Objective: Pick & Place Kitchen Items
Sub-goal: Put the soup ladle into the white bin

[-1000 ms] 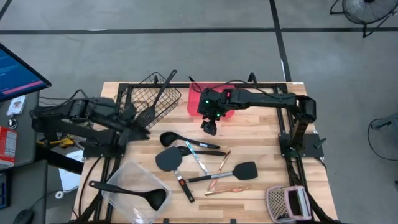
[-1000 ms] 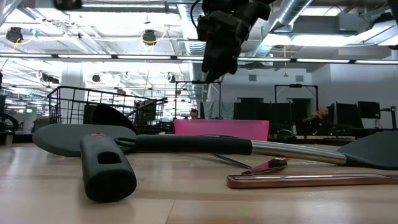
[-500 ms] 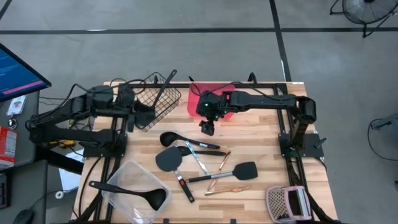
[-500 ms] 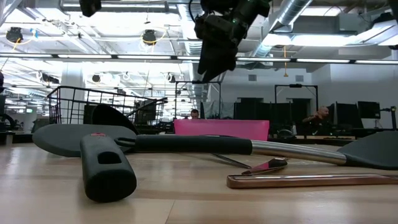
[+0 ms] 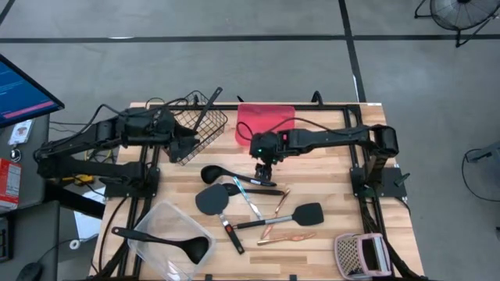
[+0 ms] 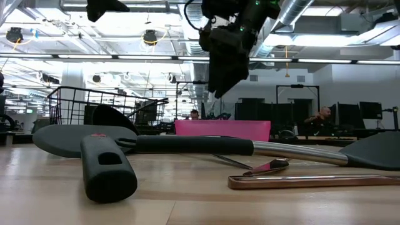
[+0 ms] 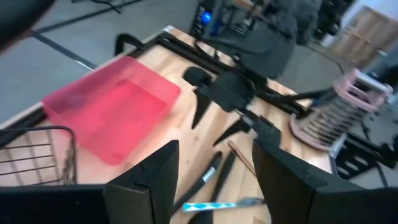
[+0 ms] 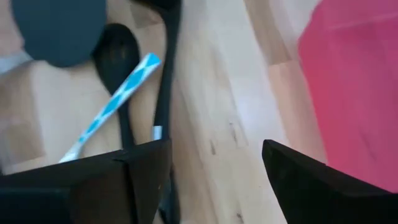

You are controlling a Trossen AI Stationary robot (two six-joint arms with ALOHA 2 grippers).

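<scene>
Nearest me a ladle (image 5: 168,241) lies in the tub (image 5: 156,226), handle pointing left. Mid-table, turners (image 5: 215,201) and spoons (image 5: 234,176) lie scattered, long axes mostly left-right. My right gripper (image 5: 264,164) hangs open and empty above them by the tray (image 5: 266,119); the left gripper (image 5: 187,139), open, is over the basket (image 5: 195,125).

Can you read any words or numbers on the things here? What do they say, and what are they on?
No words or numbers can be read anywhere.
Blue screen beside the table: lines of text, too small to read.
Card below it: print too small to read.
Spatula handle, low view: a moulded mark, no letters.
</scene>
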